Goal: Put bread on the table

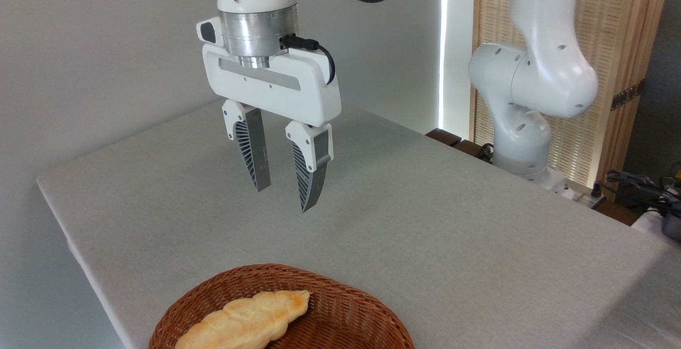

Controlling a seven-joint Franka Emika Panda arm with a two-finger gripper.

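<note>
The bread (246,321) is lying inside a round brown wicker basket (346,312) at the 6 o'clock edge of the view, its long axis running from about 8 o'clock up toward 2 o'clock, with its browned tip pointing at 2 o'clock and its lower end running out of the frame. The basket is sitting on the grey tabletop (425,221), near the tabletop's front left edge. The gripper (282,200) is hanging in the air toward 12 o'clock from the basket, well apart from the bread and clear of the cloth surface. Its two ribbed fingers (252,152) are pointing downward with a moderate gap showing between them, and nothing is sitting in that gap. A black cable is looping out of the metal wrist just above the white gripper body. At about 3 o'clock from the gripper, the arm's white base column (524,125) is standing just off the far right edge of the tabletop, in front of a slatted wooden screen (612,46). Loose cables (638,181) are lying at the far 3 o'clock edge.
</note>
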